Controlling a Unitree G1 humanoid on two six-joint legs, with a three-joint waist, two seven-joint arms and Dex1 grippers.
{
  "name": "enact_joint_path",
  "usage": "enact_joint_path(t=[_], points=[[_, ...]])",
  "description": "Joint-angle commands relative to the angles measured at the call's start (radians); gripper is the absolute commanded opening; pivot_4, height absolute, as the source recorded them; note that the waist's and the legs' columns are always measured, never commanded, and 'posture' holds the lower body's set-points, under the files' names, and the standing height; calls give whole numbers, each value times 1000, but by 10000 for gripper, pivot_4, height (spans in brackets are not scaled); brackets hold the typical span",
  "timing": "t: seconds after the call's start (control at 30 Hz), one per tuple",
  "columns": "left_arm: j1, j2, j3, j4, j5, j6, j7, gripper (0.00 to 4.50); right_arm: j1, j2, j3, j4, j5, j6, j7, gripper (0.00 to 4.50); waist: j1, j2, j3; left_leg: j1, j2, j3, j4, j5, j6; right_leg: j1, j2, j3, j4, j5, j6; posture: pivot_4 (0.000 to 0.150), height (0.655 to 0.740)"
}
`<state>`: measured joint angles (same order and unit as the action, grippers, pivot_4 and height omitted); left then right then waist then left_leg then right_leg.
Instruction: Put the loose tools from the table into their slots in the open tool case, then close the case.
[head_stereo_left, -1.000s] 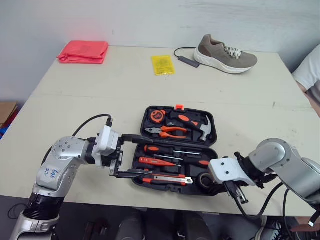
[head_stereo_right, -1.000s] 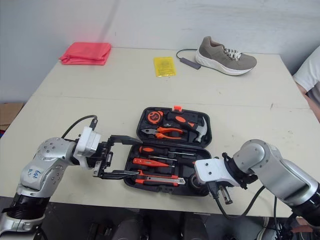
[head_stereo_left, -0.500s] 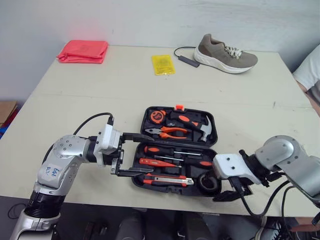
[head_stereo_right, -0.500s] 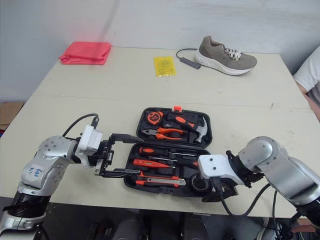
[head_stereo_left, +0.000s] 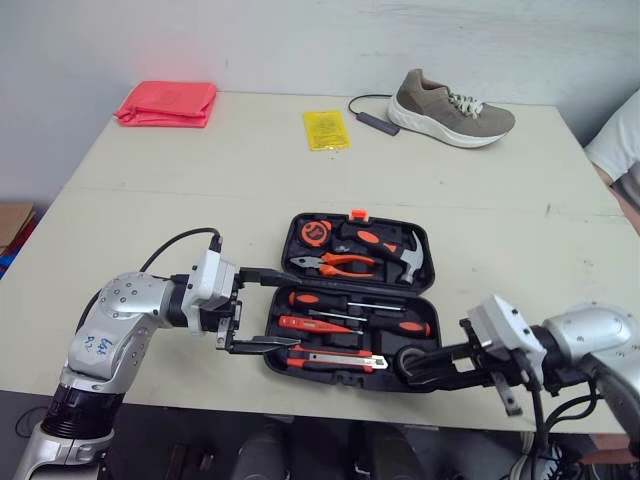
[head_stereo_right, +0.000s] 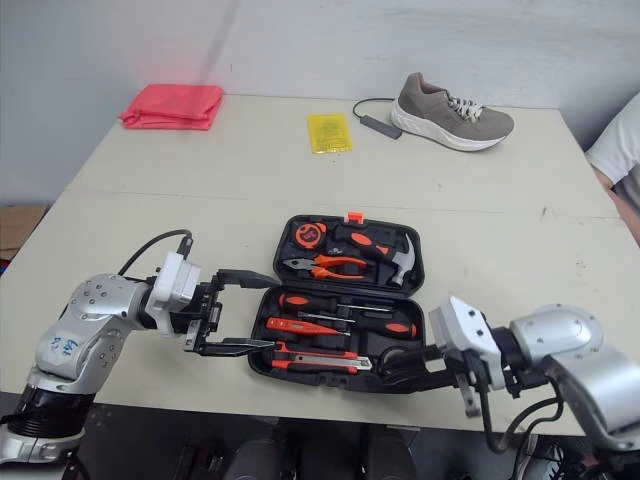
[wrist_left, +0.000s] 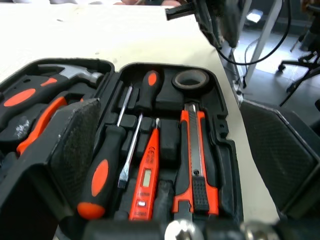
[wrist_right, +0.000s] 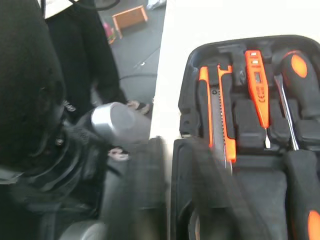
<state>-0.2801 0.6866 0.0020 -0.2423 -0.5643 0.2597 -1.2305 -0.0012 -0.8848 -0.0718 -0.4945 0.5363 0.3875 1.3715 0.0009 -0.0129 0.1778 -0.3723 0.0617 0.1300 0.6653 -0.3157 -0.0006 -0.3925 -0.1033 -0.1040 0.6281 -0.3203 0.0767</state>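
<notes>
The black tool case lies open and flat near the table's front edge. Its far half holds a tape measure, pliers and a hammer. Its near half holds screwdrivers, an orange tester pen, a utility knife and a black tape roll. My left gripper is open at the case's left end, one finger by each half. My right gripper lies low at the case's front right corner beside the tape roll, pointing left, with its blurred fingers nearly shut.
A grey shoe, a dark cable with a dongle, a yellow packet and a red cloth lie at the table's far side. A person's white sleeve shows at the right edge. The table's front edge runs just below the case.
My right gripper has swung up from pointing down over the table edge and now points left at the case's front right corner. The left gripper has barely moved.
</notes>
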Motion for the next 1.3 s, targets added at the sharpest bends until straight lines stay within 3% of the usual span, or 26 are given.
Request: enact_joint_path(t=[0.03,0.47,0.63,0.73,0.83,0.93,1.13,1.3], points=[[-11,1,9,-1,5,-12,1,45000,14,54,25,76,-77,-153,-31,462,-1,0,0,0,0,0,0,0,0,0,1,0,0,0,0,1500,7400],[-11,4,16,17,23,-12,9,45000,86,110,145,310,-235,-367,-79,462,-2,-1,-1,2,2,2,0,0,-1,0,3,0,0,0,0,1500,7400],[6,29,44,48,39,3,36,45000,85,106,82,245,-130,-338,-105,462,-1,-1,-1,3,2,2,0,0,-1,0,3,2,0,0,0,1500,7400],[8,72,63,131,117,-34,71,45000,95,83,-35,124,0,-199,-194,462,-1,0,0,2,2,2,0,0,-1,0,2,2,1,0,0,1500,7400],[-16,81,86,214,181,-61,148,37425,123,46,-176,45,93,-77,-265,0,0,0,0,2,2,2,-1,0,0,-1,-2,2,1,0,0,1500,7400],[-30,73,64,268,243,-69,202,25635,120,21,-255,104,59,-60,-308,0,2,0,0,1,2,0,-1,-1,1,0,-5,2,0,0,-1,1500,7400],[-69,24,0,345,300,-56,231,200,59,-42,-179,303,-103,-80,-319,0,1,0,0,1,-1,3,-1,-2,4,-1,-6,-1,1,0,0,1500,7400],[-143,-46,-51,428,340,-80,239,200,-76,-26,-39,417,-191,-67,-310,0,-3,0,0,2,0,6,0,-1,2,-3,0,0,2,1,1,1500,7400]])
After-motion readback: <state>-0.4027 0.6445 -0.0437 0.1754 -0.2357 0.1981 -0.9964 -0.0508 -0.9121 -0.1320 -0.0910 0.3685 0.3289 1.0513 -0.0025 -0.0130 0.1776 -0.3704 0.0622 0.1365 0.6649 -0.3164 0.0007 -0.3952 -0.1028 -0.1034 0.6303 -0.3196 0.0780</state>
